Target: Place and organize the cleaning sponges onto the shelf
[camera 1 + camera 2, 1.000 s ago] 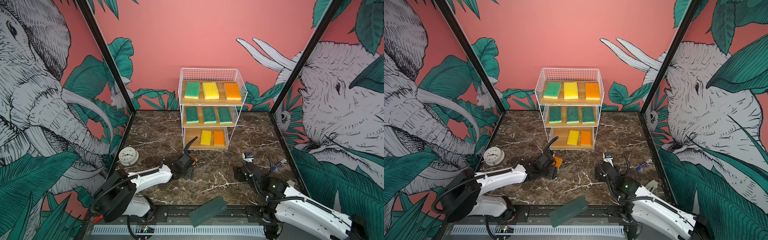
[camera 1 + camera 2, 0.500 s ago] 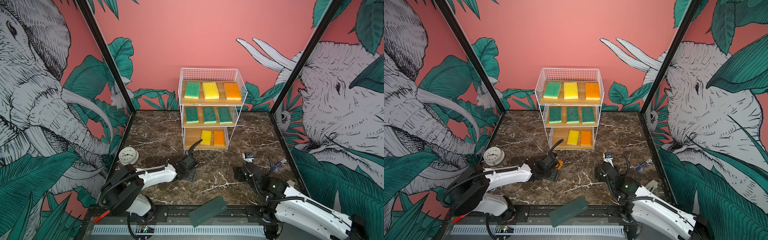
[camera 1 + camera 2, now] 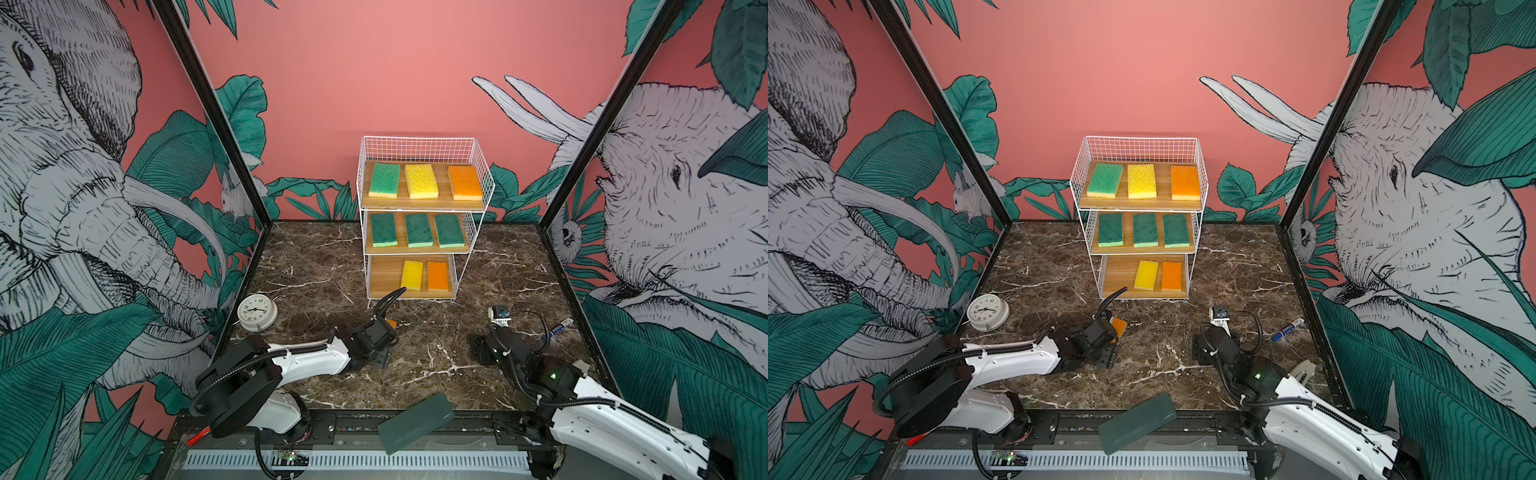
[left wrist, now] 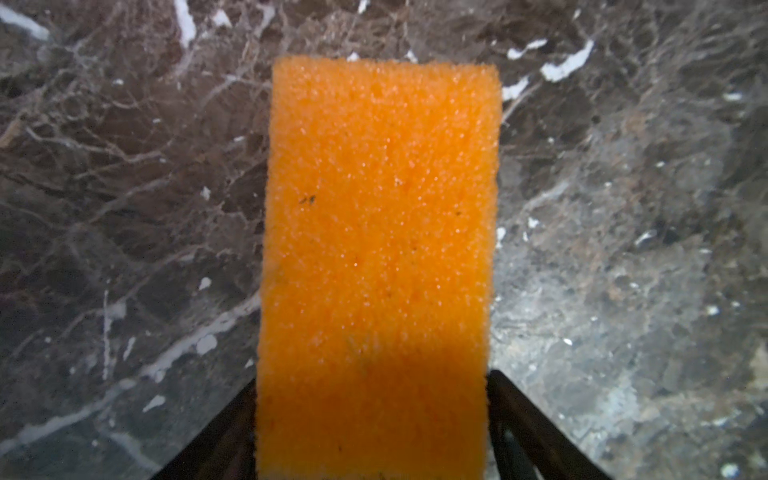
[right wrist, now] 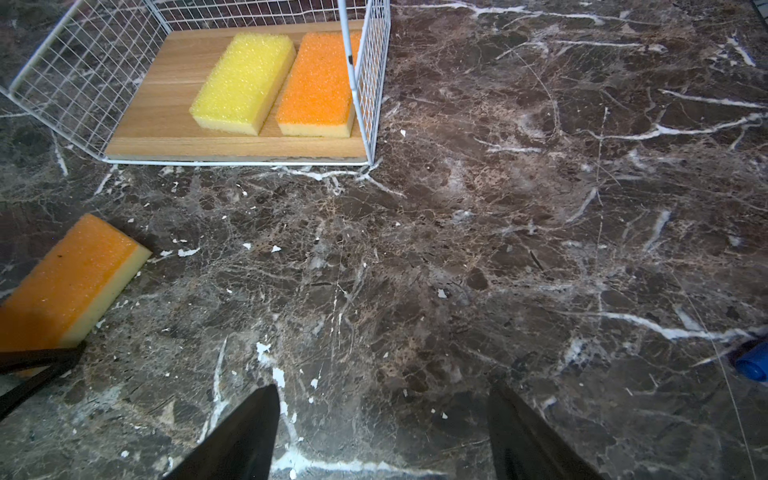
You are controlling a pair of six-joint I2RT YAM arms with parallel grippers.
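I am working on the last sponge [image 4: 380, 232], an orange one. It is lying flat on the table [image 5: 498, 208], in front of the shelf [image 3: 417, 139] and a little to its left. The left gripper [image 4: 371, 378] is standing low over it, and its fingers [image 4: 523, 424] are lying one along each long side. I am taking it across the narrow width because that way the foam is fitting inside the jaws. The fingers are touching or almost touching the flanks. Whether they are already pinching the foam I cannot tell, since the wrist view is showing only their tips, in shadow.

The right gripper [image 5: 383, 388] is waiting over bare table on the right, with jaws spread and nothing between them. I think it is keeping out of the way.

Eight sponges [image 3: 421, 180] are lying on the shelf: three on the top board, three on the middle, two on the right of the bottom board [image 3: 384, 276]. The left part of that board is free, and I am judging that the orange sponge belongs there.
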